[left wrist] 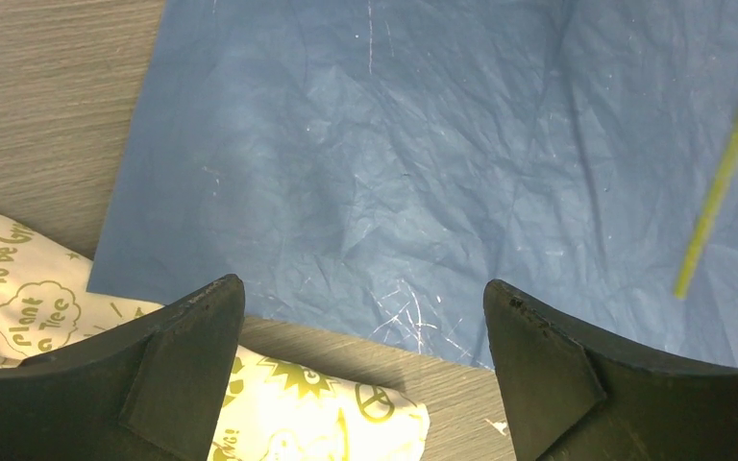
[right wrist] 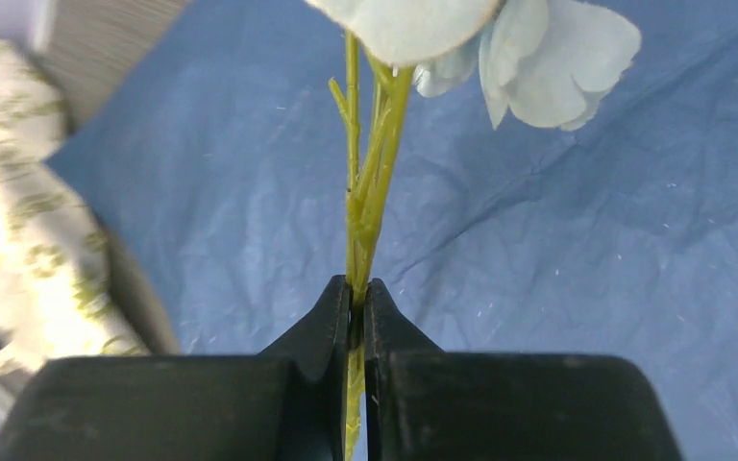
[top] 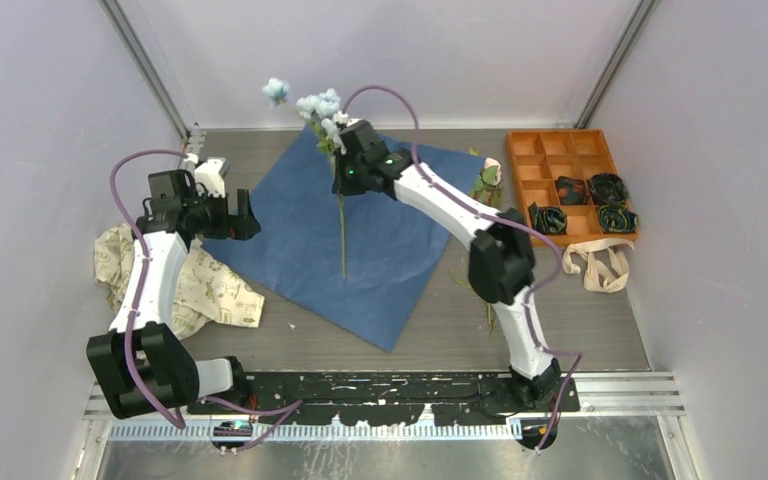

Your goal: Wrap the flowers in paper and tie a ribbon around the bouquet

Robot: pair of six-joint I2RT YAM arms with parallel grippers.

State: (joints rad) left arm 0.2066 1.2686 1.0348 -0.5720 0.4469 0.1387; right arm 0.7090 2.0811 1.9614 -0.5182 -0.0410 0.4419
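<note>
The paper (top: 380, 250) lies flat on the table, dark blue face up. My right gripper (top: 340, 152) is shut on the thin green stalk (right wrist: 365, 192) of a pale blue flower (top: 320, 104), holding it slanted over the sheet. Its blooms (right wrist: 538, 58) stand above the jaws and the stalk's lower end (top: 342, 235) hangs down toward the paper (right wrist: 586, 250). My left gripper (top: 246, 222) is open and holds nothing, over the sheet's left edge (left wrist: 279, 317). The hanging stalk (left wrist: 725, 173) shows at the far right of the left wrist view. A beige ribbon (top: 600, 265) lies at the right.
A cream cloth with green print (top: 200, 285) lies crumpled left of the paper, under my left gripper (left wrist: 363, 298). A pink-white flower (top: 488, 178) lies by the sheet's right corner. An orange compartment tray (top: 540, 160) with dark coils (top: 608, 188) stands at the back right.
</note>
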